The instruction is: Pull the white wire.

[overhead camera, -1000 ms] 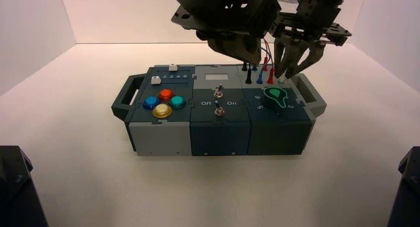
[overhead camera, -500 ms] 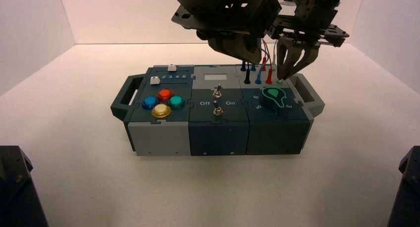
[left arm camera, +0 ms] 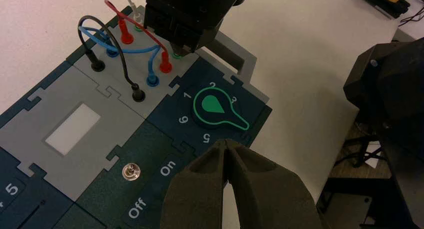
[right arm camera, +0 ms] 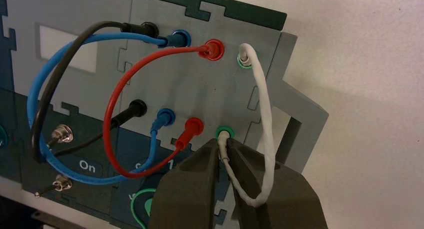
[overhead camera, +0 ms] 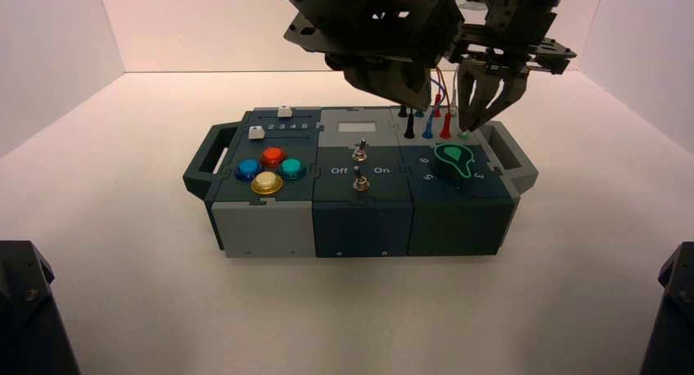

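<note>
My right gripper [right arm camera: 223, 151] has its jaws pinched on the thin white looped wire [right arm camera: 265, 129] at its near plug, by the box's right edge, ready to pull; my left gripper [left arm camera: 227, 151] hovers closed above.

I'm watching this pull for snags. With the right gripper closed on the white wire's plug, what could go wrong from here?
The right gripper pinches only the thin plug of the white wire, so it may slip off when pulled. The red wire plug sits right beside the fingers and could get dragged. The left gripper hovers shut above the knob, close to the working arm.
</note>
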`<state>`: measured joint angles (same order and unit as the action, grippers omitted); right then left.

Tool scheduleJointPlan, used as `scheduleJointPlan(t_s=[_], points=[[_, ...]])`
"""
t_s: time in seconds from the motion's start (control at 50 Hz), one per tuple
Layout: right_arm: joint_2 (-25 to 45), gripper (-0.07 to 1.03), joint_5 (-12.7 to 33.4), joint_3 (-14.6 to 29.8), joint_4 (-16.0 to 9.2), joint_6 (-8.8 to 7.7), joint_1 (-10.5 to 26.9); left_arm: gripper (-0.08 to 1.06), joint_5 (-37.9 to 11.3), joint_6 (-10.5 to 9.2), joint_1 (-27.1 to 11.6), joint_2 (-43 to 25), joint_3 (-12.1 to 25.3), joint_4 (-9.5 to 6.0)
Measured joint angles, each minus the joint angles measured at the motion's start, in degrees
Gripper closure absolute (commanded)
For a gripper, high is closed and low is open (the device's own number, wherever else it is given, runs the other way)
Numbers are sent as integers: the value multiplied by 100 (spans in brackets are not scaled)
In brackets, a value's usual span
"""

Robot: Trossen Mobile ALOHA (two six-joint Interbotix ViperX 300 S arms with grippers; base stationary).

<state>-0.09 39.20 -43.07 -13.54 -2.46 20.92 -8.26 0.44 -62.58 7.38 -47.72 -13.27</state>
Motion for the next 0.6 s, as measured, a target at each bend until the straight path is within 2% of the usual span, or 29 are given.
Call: scheduleJointPlan(t_s=[0.6], points=[[-114,99,202,123,211,9,18,101,18,0,0,-62,0,9]])
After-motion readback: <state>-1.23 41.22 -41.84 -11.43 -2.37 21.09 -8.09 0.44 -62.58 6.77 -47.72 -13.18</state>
